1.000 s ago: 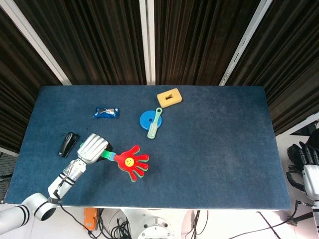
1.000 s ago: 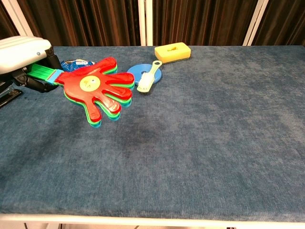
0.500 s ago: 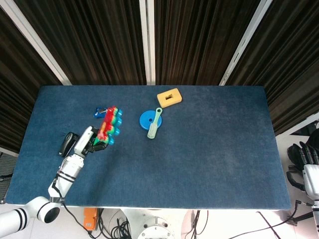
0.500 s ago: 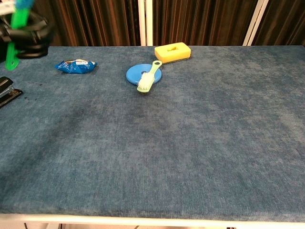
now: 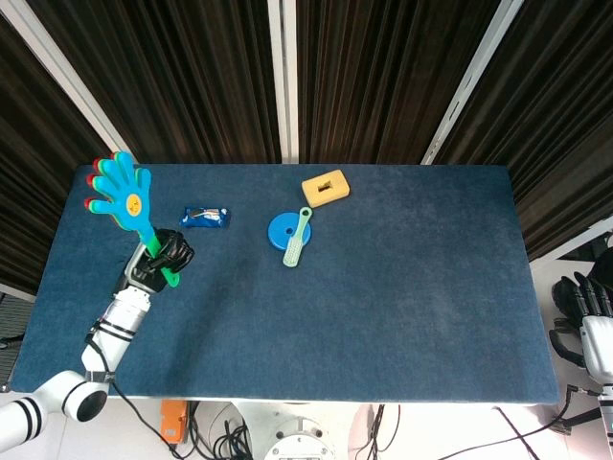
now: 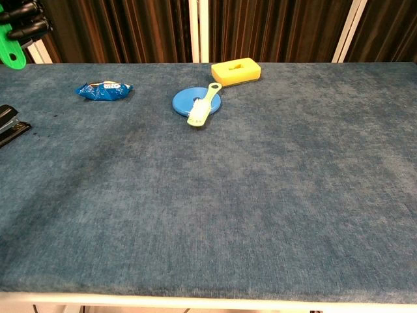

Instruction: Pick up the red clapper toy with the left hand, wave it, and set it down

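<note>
While my left hand (image 5: 165, 257) grips the green handle of the red clapper toy (image 5: 123, 196), the toy's stacked palms stand up and away from the hand, fanned out over the far left corner of the counter (image 5: 402, 287), with the blue layer facing the head camera and red edges showing behind it. The toy is off the counter, just left of the blue snack packet (image 5: 205, 218).

Half a second ago the clapper was seen edge-on, right beside the blue snack packet; a second ago it lay out flat, nearer me than the packet and red side up. It has since swung to the packet's far left, and my hand has turned with it.

From the head view I see the whole toy, my left forearm, and my right hand (image 5: 586, 309) off the counter's right edge, well away from the packet; its fingers are spread open. The chest view shows only the green handle tip (image 6: 11, 55) and dark fingertips (image 6: 26, 29) at the top left corner, left of the packet (image 6: 103, 89). It shows a black stapler (image 6: 9, 124) nearer me than the packet, which my arm hides from the head camera.

Right of the packet lie a blue disc (image 5: 283, 229) with a pale green brush (image 5: 297, 237) across it, and beyond them a yellow sponge (image 5: 326, 187).
</note>
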Controlling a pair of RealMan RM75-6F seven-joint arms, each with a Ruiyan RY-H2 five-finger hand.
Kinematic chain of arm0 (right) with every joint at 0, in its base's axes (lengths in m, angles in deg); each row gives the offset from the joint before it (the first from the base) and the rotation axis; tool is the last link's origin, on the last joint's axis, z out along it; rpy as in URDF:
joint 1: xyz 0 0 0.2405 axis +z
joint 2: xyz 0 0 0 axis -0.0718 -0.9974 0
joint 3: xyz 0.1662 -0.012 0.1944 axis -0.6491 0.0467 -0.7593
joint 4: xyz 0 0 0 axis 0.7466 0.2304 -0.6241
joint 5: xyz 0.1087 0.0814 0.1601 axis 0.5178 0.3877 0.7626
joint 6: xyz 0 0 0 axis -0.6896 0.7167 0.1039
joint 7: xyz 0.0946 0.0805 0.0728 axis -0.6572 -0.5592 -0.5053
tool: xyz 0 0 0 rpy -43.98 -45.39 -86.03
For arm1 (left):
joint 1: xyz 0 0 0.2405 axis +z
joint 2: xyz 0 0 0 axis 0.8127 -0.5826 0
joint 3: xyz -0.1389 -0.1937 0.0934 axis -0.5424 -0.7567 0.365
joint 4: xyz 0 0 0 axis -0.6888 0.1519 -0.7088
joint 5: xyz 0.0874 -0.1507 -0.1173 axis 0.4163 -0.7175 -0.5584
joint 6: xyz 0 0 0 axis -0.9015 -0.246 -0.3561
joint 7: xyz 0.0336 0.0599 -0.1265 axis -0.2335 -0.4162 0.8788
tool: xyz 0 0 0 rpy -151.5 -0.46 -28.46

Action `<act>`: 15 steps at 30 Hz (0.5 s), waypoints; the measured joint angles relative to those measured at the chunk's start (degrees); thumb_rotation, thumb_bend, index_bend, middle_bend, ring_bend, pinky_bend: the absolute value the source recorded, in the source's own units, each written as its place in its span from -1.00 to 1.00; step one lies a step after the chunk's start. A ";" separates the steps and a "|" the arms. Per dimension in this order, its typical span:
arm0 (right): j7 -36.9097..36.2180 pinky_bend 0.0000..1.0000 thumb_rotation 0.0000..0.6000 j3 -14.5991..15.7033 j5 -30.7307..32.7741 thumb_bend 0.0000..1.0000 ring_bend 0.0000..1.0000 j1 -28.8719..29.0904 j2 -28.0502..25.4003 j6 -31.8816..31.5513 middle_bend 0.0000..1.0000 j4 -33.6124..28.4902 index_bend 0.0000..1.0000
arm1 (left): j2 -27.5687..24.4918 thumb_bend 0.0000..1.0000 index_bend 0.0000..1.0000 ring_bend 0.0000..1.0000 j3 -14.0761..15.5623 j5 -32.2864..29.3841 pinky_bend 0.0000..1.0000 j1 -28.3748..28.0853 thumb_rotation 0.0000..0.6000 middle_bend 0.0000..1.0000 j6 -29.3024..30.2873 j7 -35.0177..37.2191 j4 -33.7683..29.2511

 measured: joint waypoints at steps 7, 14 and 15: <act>-0.24 -1.00 1.00 0.00 0.06 -0.46 -1.00 -0.06 -0.01 -0.03 -1.00 0.28 -1.00 | 2.05 0.15 1.00 1.00 3.08 6.26 1.00 -1.65 1.00 1.00 0.32 -30.66 5.40; -0.61 -1.00 1.00 -0.02 0.37 -0.46 -1.00 -0.07 0.15 0.27 -1.00 0.91 -1.00 | 2.79 0.15 1.00 1.00 6.82 10.86 1.00 -4.71 1.00 1.00 -3.62 -77.50 8.23; -0.62 -1.00 1.00 -0.02 0.35 -0.46 -1.00 -0.06 0.19 0.27 -1.00 0.98 -1.00 | 2.80 0.15 1.00 1.00 7.27 11.20 1.00 -5.13 1.00 1.00 -4.25 -82.03 8.38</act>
